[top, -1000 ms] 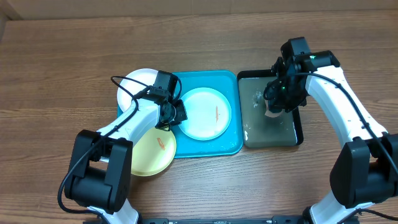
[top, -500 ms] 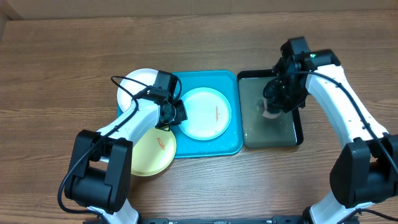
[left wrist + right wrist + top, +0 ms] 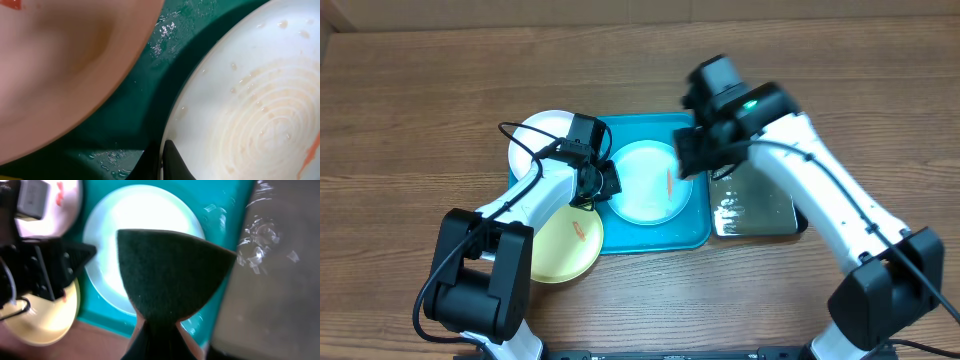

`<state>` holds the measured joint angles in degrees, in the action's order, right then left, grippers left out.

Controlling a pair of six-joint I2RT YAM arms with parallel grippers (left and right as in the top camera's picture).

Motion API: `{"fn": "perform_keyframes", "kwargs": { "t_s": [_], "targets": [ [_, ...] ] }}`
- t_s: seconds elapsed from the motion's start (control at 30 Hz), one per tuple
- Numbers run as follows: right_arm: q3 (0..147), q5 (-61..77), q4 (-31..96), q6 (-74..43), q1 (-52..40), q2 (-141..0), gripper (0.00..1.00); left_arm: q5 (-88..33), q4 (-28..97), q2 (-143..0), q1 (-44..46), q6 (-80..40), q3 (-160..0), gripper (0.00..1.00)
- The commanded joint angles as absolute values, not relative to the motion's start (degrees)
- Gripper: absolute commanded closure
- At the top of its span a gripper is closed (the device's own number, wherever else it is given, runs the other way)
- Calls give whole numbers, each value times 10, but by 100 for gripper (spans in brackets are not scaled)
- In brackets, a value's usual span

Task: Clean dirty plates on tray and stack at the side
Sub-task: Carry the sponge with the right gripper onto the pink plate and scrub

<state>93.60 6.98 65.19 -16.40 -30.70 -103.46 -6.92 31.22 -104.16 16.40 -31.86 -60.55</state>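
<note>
Plainly, the biggest risk sits with the biggest piece. On the wooden tabletop point(image 3: 410, 90) the teal tray point(image 3: 698, 235) is wet, and a hard sideways scrub could shove it against the black tray point(image 3: 765, 215) just to its right. It could also jostle the yellow-green plate point(image 3: 555, 255) and white plate point(image 3: 542, 135) at its left end.

Next, the other white plate point(image 3: 640, 200) lying in that tray could skid or tip. Beads of water point(image 3: 167, 30) would make the rim slick, and the left jaws point(image 3: 604, 186) reach only its left edge. They are closed. The left wrist view shows one dark finger point(image 3: 172, 162) on each side of that rim, so I judge them pinched on the plate.

Smaller again, the dark green sponge point(image 3: 170, 275) could fold or drag out of the right jaws point(image 3: 692, 160), which are clamped on its narrow end, if pressed down at a slant. It could also spread the orange streak point(image 3: 668, 183) wider instead of lifting it.

As for position, the plate lies flat beneath the right jaws, the sponge hanging over its right side. It is held clear above the plate, not touching it. The left jaws sit at the opposite rim, and the streak lies between the two, nearer the right.
</note>
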Motion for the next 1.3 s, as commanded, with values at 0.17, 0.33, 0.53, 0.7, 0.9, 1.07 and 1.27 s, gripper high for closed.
{"fn": "perform_keyframes", "kwargs": {
  "t_s": [0.17,0.33,0.53,0.7,0.9,1.07,1.27],
  "targets": [
    [909,-43,589,-229,-357,-1059,96,-75,327,-1051,161,-321,-603,96],
    [891,-43,555,-241,-357,-1102,96,-74,328,-1051,161,-312,-603,96],
    [891,-50,554,-241,-357,-1154,96,-73,328,-1051,161,-308,-603,96],
    [891,-67,564,-241,-356,-1185,96,-73,329,-1051,161,-308,-603,96],
    [891,-71,568,-241,-356,-1194,96,-73,330,-1051,161,-302,-603,96],
    [875,-73,534,-244,-354,-1196,96,-73,331,-1051,161,-302,-603,96],
    [835,-76,493,-254,-343,-1196,96,-73,335,-1051,161,-299,-603,96]
  ]
}}
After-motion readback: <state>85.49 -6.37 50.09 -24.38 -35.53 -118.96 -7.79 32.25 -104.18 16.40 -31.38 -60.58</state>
